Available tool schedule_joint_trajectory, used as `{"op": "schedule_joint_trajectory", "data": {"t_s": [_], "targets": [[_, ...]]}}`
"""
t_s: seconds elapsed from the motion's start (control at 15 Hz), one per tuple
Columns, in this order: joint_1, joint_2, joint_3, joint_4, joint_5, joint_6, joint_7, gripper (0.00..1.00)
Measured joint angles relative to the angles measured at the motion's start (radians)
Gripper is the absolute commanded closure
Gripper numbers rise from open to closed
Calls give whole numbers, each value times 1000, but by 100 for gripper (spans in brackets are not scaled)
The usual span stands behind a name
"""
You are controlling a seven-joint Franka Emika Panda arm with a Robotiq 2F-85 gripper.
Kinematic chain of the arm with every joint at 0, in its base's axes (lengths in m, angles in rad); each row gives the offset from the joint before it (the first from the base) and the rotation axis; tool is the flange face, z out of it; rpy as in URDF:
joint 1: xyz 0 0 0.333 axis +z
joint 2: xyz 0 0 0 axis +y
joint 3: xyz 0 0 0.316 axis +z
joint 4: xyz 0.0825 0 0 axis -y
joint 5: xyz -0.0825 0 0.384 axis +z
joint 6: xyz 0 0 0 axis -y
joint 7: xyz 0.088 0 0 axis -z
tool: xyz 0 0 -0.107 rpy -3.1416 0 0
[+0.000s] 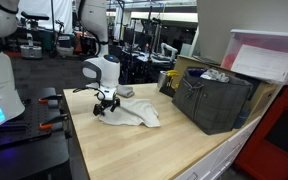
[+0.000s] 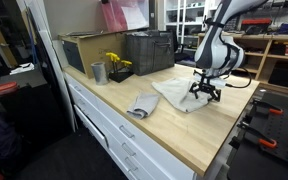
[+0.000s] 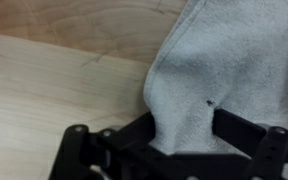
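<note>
A light wooden desk is seen in both exterior views, with white drawers fitted beneath its front edge. A dark floor is shown beside it. Wooden shelving is set along the far side of the room, and a red cabinet is placed just beside the desk's end. The space is evenly lit, and a cluttered workshop is glimpsed behind.

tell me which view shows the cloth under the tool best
An exterior view: the cloth lies whole, tool at its edge. In an exterior view the tool overlaps the cloth. The wrist view shows one patch.
</note>
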Motion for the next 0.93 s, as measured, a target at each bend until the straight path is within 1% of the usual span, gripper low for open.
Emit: {"op": "schedule_joint_trajectory", "data": {"t_s": [0.07, 0.13, 0.33, 0.4, 0.6, 0.8, 0.93], "targets": [[25, 3, -18, 8, 0, 0, 0, 70], [47, 4, -36, 14, 0, 0, 1, 79], [113, 1, -90, 22, 0, 0, 2, 99], [138, -2, -113, 22, 0, -1, 3, 100], [212, -13, -184, 26, 0, -34, 3, 99], [277, -42, -245, 37, -8, -98, 3, 100], [318, -80, -290, 47, -47, -167, 8, 100]]}}
